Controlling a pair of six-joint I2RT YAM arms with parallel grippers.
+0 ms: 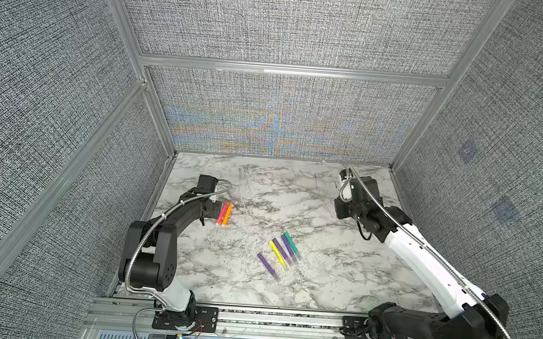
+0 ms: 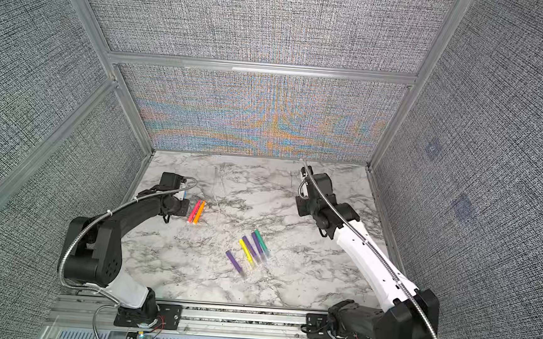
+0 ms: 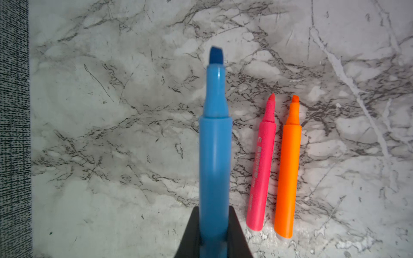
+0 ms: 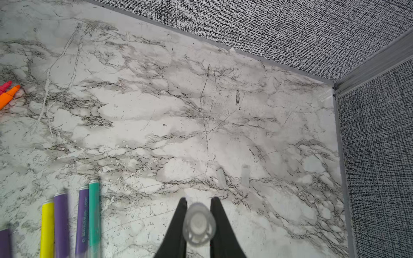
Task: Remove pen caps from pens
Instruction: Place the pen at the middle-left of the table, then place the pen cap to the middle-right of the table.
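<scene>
Blue pen [image 3: 214,156]: uncapped, chisel tip bare. The left gripper [image 3: 213,211] clamps its barrel end tightly. Whether it touches the table, cannot tell.
Cap [image 4: 199,225]: clear, seen end-on, pinched in the right gripper [image 4: 199,200], whose jaws stand narrow around it. It sits over the far right part of the table [image 1: 262,189].
Pink pen [image 3: 261,174], orange pen [image 3: 288,174]: tips bare, flat side by side, just beside the blue pen and parallel to it.
Loose caps [image 4: 220,176]: two, faint on the marble, near each other, just ahead of the right gripper.
Capped pens [image 1: 282,251]: yellow, two purple and teal in a row mid-table, with one more purple pen [image 1: 266,265] near. Their clear ends look still on.
Step, as judged: set-down. The pen goes to the uncapped pair, the cap to the loose caps.
Doing it well: bring the pen low and flat, parallel to the pink pen without nudging it, and release only once the barrel rests. Drop the cap from close to the table, on its side.
Risk: a light round cap may roll, and the bare tip may mark the marble.
</scene>
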